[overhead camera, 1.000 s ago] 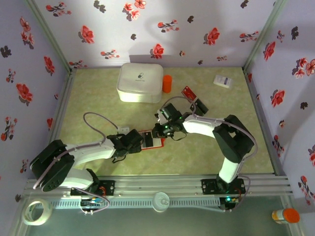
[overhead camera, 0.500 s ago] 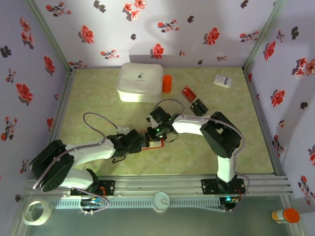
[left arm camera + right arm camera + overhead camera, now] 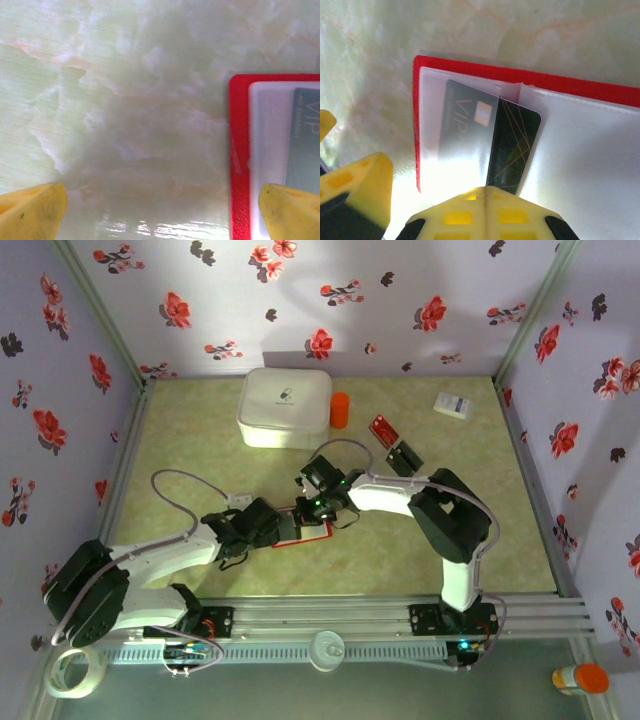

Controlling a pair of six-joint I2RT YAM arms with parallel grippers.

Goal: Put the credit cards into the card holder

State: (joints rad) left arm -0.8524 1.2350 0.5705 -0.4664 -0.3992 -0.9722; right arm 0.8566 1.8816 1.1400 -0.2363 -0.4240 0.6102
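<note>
The red card holder (image 3: pixel 312 531) lies open on the table, pale inside up. A black card (image 3: pixel 512 145) marked VIP sits half under its clear sleeve, and it shows grey through the sleeve (image 3: pixel 305 140). My right gripper (image 3: pixel 486 200) (image 3: pixel 318 510) is shut, its joined tips resting at the card's near edge. My left gripper (image 3: pixel 160 212) (image 3: pixel 280 528) is open wide at the holder's left edge (image 3: pixel 239 150), with one fingertip (image 3: pixel 290 212) over the holder and bare table between the fingers. A red card (image 3: pixel 383 429) and a black card (image 3: pixel 405 455) lie farther back on the right.
A big white rounded box (image 3: pixel 284 407) and an orange cylinder (image 3: pixel 340 410) stand at the back. A small white box (image 3: pixel 453 405) lies at the back right. Flowered walls close the table on three sides.
My right gripper moved a little left and down over the open holder. My left arm drew back to the left, its open gripper staying at the holder's left edge.
</note>
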